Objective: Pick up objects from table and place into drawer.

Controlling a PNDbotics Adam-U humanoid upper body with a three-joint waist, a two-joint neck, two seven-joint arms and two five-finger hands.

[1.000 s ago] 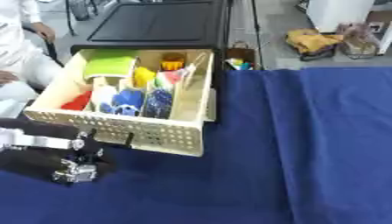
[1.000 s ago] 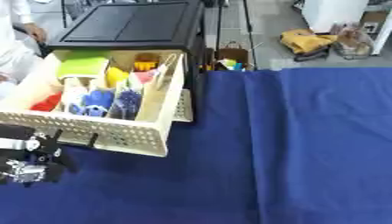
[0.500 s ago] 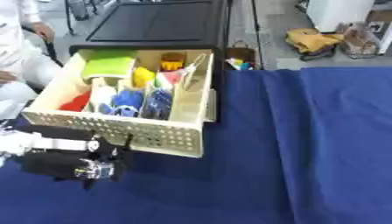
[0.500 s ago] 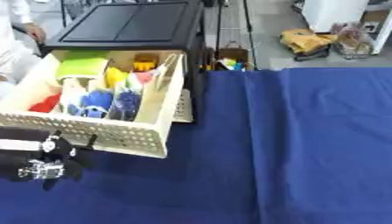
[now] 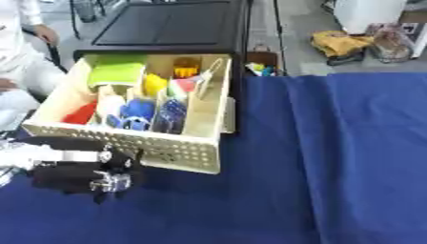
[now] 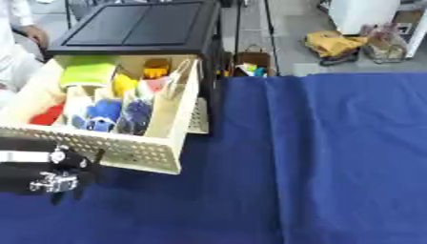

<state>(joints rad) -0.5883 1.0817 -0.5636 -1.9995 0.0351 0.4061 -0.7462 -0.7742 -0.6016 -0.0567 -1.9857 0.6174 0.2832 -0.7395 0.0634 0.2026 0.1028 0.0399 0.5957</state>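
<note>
My left hand (image 5: 87, 171) sits low at the left, over the blue cloth (image 5: 333, 157), just in front of the drawer's (image 5: 133, 143) perforated front wall and a little below it. The hand shows as a dark, blurred mass with a silver joint, and I cannot tell whether its fingers are curled or straight, or whether anything is in them. The cream drawer stands pulled out from the black cabinet (image 5: 167, 28), its front corner hanging over the cloth beside my hand. Most of its compartments are full: a green thing (image 5: 115, 74) at the back left, a red thing (image 5: 82, 114) at the front left, a white one (image 5: 108, 102) next to it, blue things (image 5: 137, 110) in the middle toward the front, yellow (image 5: 154, 85) and orange (image 5: 186, 64) pieces further back. All of these lie inside the drawer, above and behind my hand, apart from it. My right hand shows in neither view.
</note>
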